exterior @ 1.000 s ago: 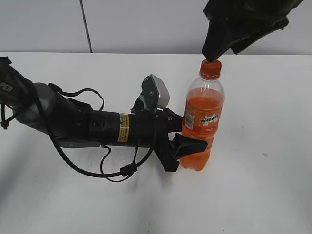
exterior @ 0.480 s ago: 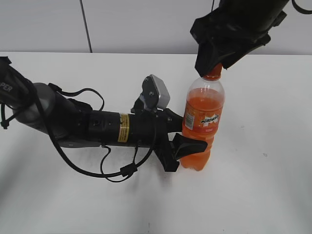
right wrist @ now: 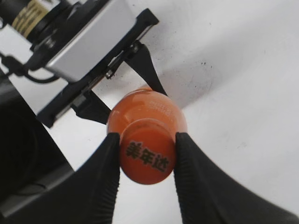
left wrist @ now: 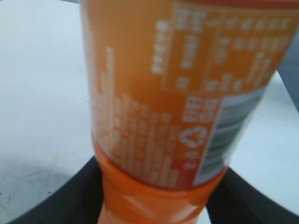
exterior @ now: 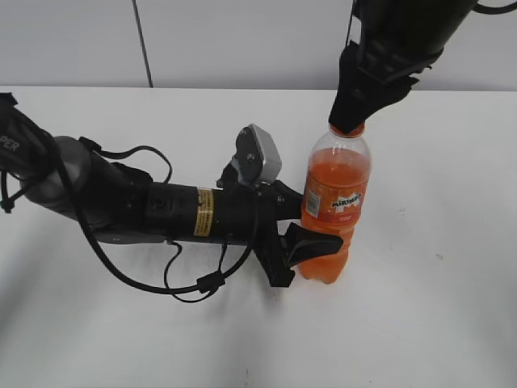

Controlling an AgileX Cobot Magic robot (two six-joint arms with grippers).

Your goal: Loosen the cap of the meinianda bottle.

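Orange cap (right wrist: 147, 157) clenched between right gripper (right wrist: 145, 158) jaws; bottle (exterior: 333, 212) in left jaws.

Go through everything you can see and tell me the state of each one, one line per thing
Bottle: upright on the table, nearly full, clamped low on its body.
Cap: on the bottle, squeezed from both sides.
Left end effector: shut on the bottle.
Right end effector: shut on the cap from above.
Table: white, bottle standing on it.
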